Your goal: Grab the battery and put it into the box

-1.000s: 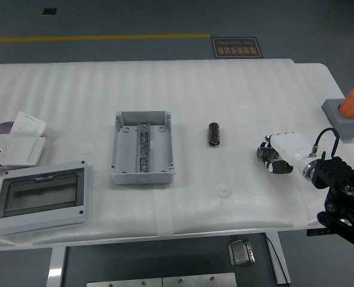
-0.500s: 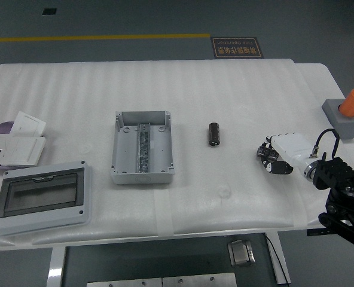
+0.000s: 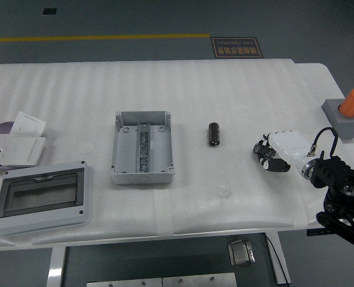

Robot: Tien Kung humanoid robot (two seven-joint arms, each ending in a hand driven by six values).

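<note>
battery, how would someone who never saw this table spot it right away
Start at the open grey plastic box in the middle of the white table. Just right of it, lying alone, is the small dark cylindrical battery, the only dark cylinder there.

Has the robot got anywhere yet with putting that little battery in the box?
Nothing is finished yet. The battery lies on the white table, right of the open grey box and apart from it. The right hand, fingers curled and holding nothing, sits over the table to the battery's right. Reaching it, grasping it, carrying it and dropping it in the box are all left.
</note>
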